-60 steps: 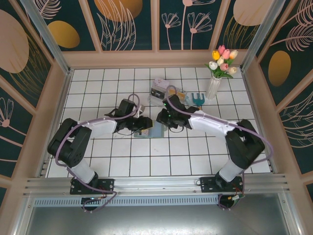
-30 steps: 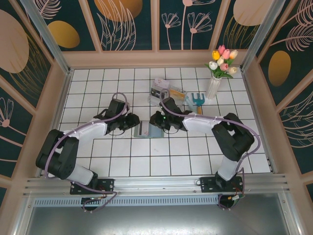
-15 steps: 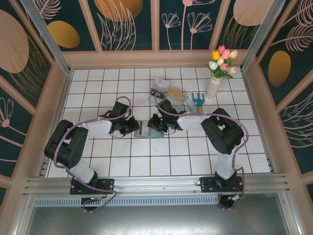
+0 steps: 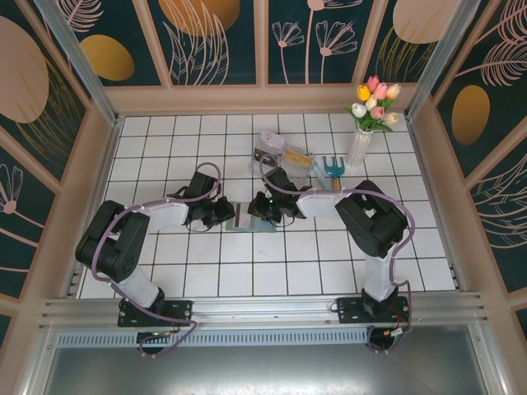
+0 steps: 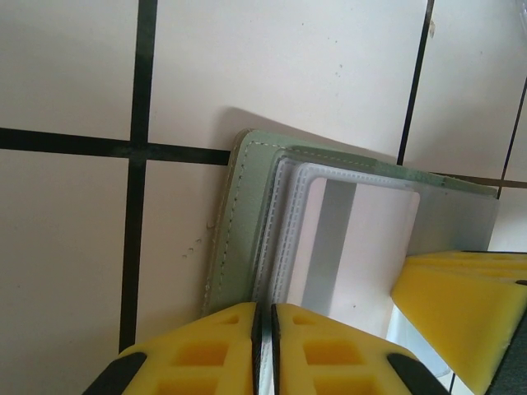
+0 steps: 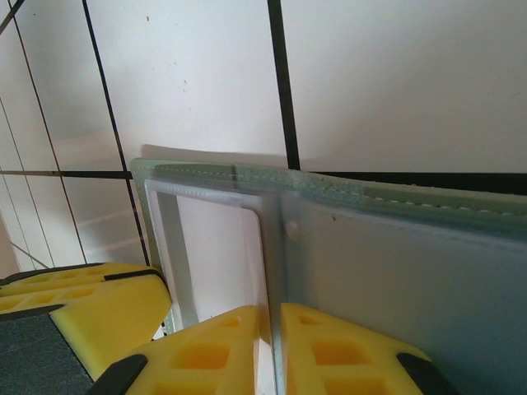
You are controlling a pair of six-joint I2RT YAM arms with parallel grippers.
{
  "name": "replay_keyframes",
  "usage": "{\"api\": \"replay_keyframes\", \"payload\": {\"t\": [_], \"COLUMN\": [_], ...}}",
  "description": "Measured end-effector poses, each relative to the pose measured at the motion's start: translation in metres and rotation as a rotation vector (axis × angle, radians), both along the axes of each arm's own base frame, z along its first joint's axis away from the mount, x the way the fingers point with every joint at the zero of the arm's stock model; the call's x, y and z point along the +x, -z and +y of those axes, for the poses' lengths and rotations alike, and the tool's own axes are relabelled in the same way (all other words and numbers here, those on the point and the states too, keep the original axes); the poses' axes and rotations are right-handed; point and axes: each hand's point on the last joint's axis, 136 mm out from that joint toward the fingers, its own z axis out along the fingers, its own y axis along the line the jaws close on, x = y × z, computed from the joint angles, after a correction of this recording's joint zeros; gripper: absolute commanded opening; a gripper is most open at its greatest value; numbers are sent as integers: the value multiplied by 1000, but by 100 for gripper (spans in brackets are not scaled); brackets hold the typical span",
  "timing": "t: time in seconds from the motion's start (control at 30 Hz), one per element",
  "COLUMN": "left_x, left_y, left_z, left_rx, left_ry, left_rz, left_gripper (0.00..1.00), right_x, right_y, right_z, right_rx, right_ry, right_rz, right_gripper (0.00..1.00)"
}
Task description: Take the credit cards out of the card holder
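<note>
Card holder (image 4: 249, 220) lies open on the tiled bench (image 4: 165, 271), approx. mid-bench, betw. both arms. L jaws clamped on its L edge; R jaws clamped on a flap nr the fold. Clear window pocket (image 5: 354, 239) faces up.

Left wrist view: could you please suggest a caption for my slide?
Left gripper pinches an edge of the open card holder, white tiles behind.
</note>
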Motion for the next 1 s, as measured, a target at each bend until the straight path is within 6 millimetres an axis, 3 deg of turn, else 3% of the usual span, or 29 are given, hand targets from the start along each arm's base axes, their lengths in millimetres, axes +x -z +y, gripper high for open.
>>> {"api": "replay_keyframes", "payload": {"t": [0.3,0.57,1.0], "left_x": [0,1,0], "left_y": [1,1,3], "left_z": [0,1,2], "left_rx": [-3,-5,1], "left_ry": [-1,-2,-7], "left_rz": [-4,-11,-12], "left_gripper": [11,11,13], "right_x": [-1,-1,-6], "right_y": [0,0,-12], "right_z": [2,2,-5], "right_rx": [65,94,81], "right_ry": [-28,-36,-54], "right_rz": [4,0,-33], "right_gripper": [16,8,8]}}
